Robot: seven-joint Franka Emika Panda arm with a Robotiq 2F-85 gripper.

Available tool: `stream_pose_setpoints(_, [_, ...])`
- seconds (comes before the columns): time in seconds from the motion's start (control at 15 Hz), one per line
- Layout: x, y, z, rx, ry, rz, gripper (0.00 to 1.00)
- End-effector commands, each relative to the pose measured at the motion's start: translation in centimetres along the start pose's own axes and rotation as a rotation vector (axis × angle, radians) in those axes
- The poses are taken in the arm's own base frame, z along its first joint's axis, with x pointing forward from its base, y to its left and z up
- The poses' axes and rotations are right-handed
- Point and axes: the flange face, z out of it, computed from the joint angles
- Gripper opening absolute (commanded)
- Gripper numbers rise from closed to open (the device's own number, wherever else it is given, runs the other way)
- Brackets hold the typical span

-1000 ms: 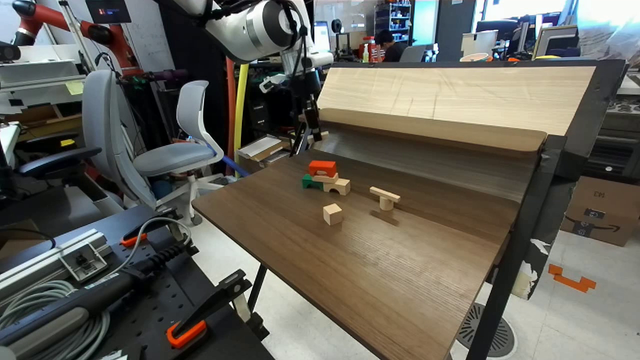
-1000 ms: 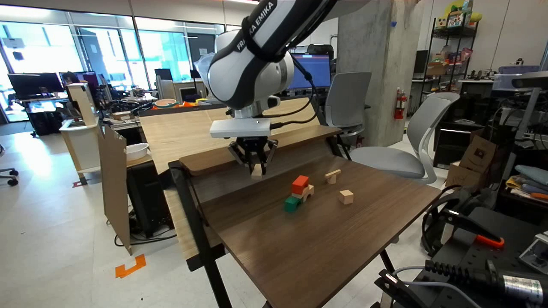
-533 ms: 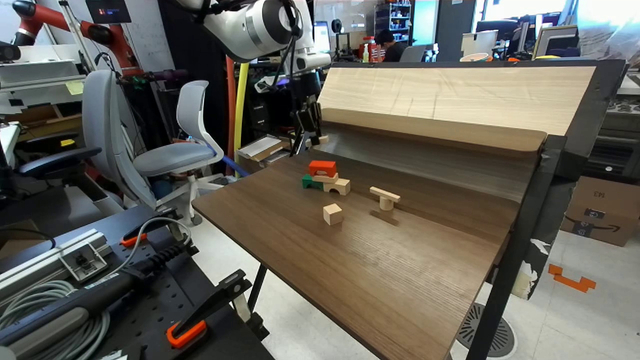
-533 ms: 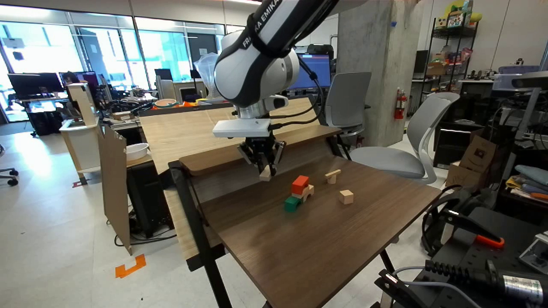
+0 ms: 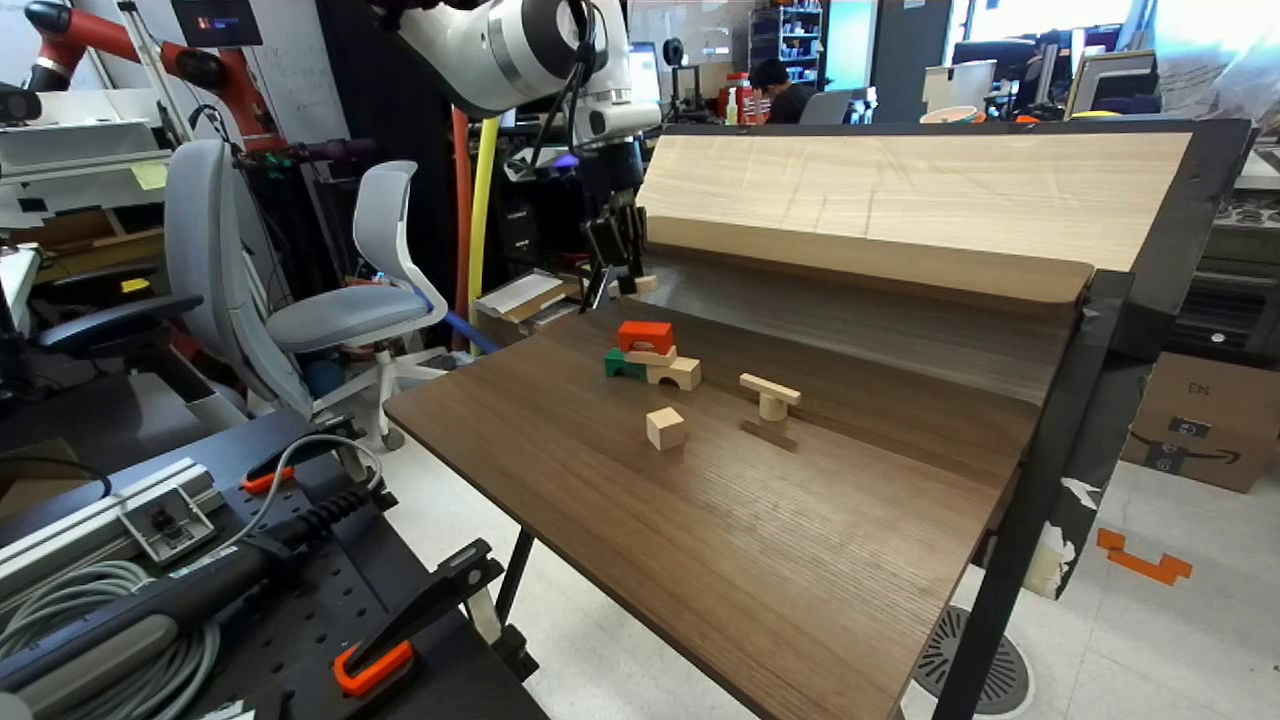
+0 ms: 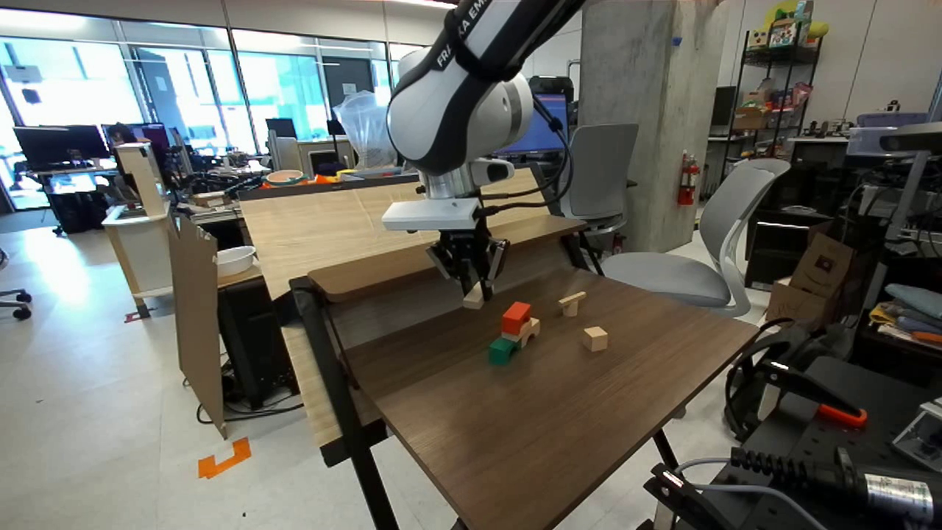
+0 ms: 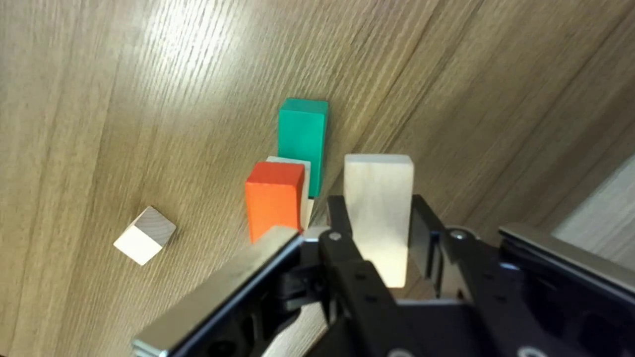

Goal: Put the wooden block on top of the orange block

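Our hand (image 7: 379, 210) pinches the wooden block (image 7: 381, 220), which we judge light, stiff and best held by its long sides, the orange block (image 7: 274, 201) nearby and lower.

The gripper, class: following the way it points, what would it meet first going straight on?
Probably the tabletop beside the green block: the wooden block held in the gripper would touch down first. Depth is unclear; it might clip the orange block instead.
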Motion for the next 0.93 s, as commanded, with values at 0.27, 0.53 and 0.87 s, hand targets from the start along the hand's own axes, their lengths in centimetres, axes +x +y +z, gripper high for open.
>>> stream_pose_setpoints(0.27, [1.5,3.9,0.0,-0.052,-0.037,0.047,0.08])
stream_pose_setpoints(0.53, [2.8,5.3,0.9,-0.045,-0.066,0.063,0.08])
stream_pose_setpoints(0.87, [3.3,5.7,0.9,-0.013,-0.113,0.083,0.08])
